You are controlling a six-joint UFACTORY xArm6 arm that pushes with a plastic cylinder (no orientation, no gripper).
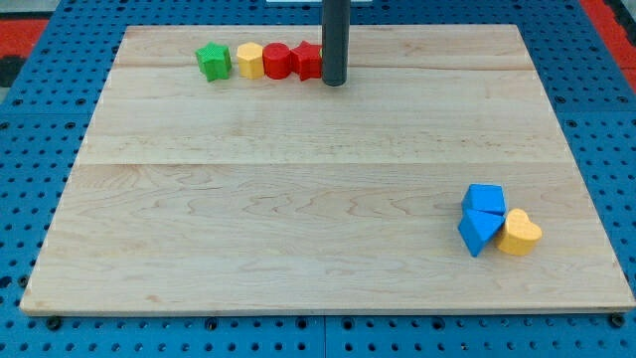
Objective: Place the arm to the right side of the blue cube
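my tip (pixel 334 84) at the view's top, touching the right end of a row of green block (pixel 212 61), yellow block (pixel 248 60), two red blocks (pixel 290 60), no pincer on the rod, blue cube (pixel 485 198) far off at lower right of the wooden board (pixel 298 199), blue wedge (pixel 477 232) and yellow heart (pixel 520 234) against it

Wooden board (pixel 298 229) bearing seven coloured blocks

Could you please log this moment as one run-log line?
my tip: top, touching red block | blue cube: lower right, far from tip | yellow heart: right of blue wedge | status: not placed
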